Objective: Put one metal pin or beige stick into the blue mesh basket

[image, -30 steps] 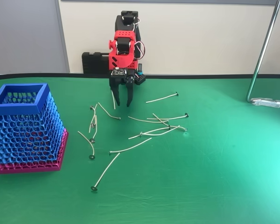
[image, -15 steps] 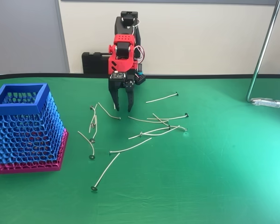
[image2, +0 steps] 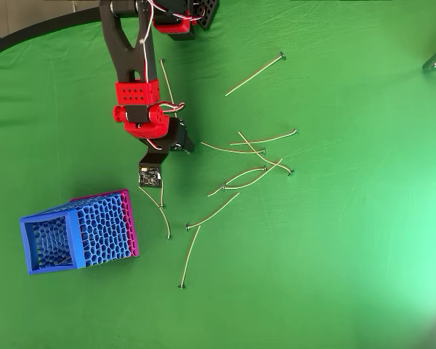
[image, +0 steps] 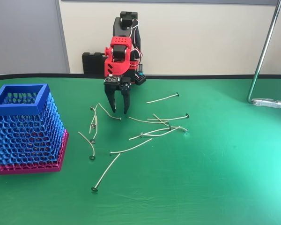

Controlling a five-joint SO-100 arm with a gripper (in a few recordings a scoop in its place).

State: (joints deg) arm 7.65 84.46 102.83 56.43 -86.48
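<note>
On the green cloth, scene: about a dozen thin beige pins were scattered mid-table; blue mesh basket (image: 27, 126) was stood at the left in the fixed view, well apart from most of them
Gripper: gripper (image: 119, 110) was pointed down near the back of the table, jaws parted, nothing held between them
Gripper position: tips were held just above or at the cloth, beside a pin (image: 108, 111) lying by the left finger; contact could not be told
Overhead: gripper body (image2: 151, 156) was seen over the left group of pins, tips visible below the wrist
Target pin: nearest pin was judged the likely target; not yet grasped
Other pins: tangled crossing cluster (image: 160, 127) was seen to the right; a long pin (image: 105, 172) lay alone toward the front
Basket state: upright, open top; contents not clear through the mesh
Handling: pins were judged very light, thin, wire-like, slightly springy, and easily rolled or flicked on the cloth
Grasp point: mid-shaft was judged best, jaws closed across the shaft; the small round head gives little purchase
Risk: pin lying flat may be slipped over by the fingertips; neighbouring pins may be dragged along
Progress: early, nothing picked up yet
</note>
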